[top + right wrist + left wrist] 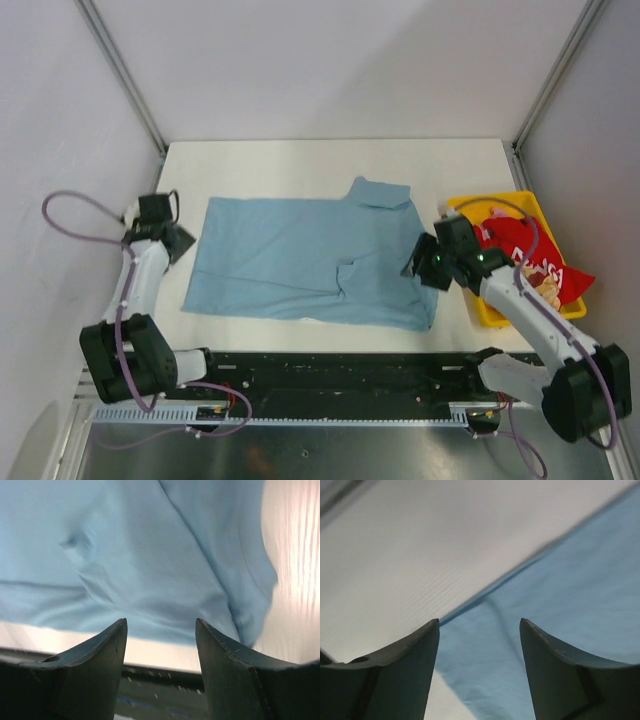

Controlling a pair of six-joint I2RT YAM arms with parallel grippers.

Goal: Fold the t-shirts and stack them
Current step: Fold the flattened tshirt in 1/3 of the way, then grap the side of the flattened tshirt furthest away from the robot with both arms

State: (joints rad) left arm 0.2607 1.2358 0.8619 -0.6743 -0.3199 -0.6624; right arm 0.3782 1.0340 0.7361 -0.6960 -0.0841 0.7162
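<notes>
Lying spread across the white tabletop [300, 165], the light blue t-shirt [310, 260] sits between both arms. The left pincer [183, 242] and right pincer [413, 262] stand wide and empty at its opposite edges, apparently poised for a fold. The red t-shirt [530, 262] waits in the yellow bin [500, 200].

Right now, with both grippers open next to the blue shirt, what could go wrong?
The light blue shirt lies creased, one sleeve folded in; another fold may set the wrinkles. Its near right corner sits close to the table edge, so a tug could drag it off. The right gripper hangs beside the red shirt draped over the yellow bin; a swing might snag it.
</notes>
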